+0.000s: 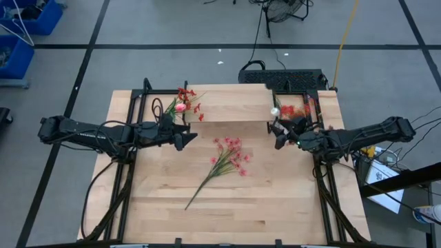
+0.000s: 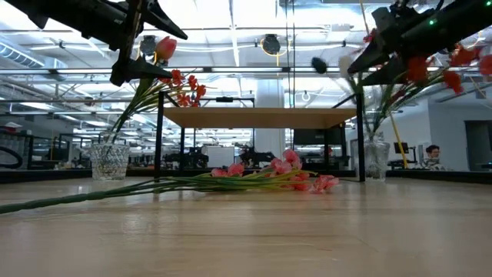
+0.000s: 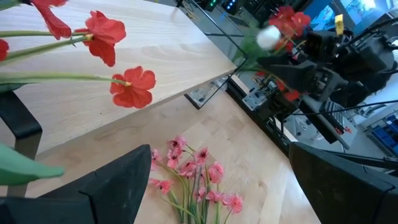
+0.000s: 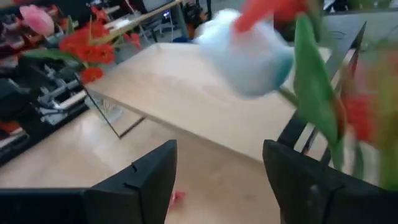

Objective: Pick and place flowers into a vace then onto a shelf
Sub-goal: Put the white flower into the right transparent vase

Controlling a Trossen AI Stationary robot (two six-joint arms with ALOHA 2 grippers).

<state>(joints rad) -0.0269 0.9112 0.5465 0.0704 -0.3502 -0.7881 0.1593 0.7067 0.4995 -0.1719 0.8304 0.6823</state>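
Jaws on my left gripper (image 1: pixel 191 138) stand wide apart and grasp nothing, hovering beside the left vase (image 2: pixel 108 161); that vase stands on the worktop (image 1: pixel 275 207) by the shelf's left legs and carries red sprays and a pink bud (image 1: pixel 180 107). Jaws on my right gripper (image 1: pixel 274 135) are parted too, with nothing between them in the right wrist view, and they sit close against the flowers of the right vase (image 2: pixel 376 159), where a white tulip bud (image 1: pixel 274 111) and red blossoms (image 1: pixel 289 109) lean over the shelf's right end. I see the shelf (image 1: pixel 231 103) itself bare on top, at the far side of the worktop. One pink spray (image 1: pixel 227 160) lies flat on the worktop between both arms, its stem pointing toward the near edge.
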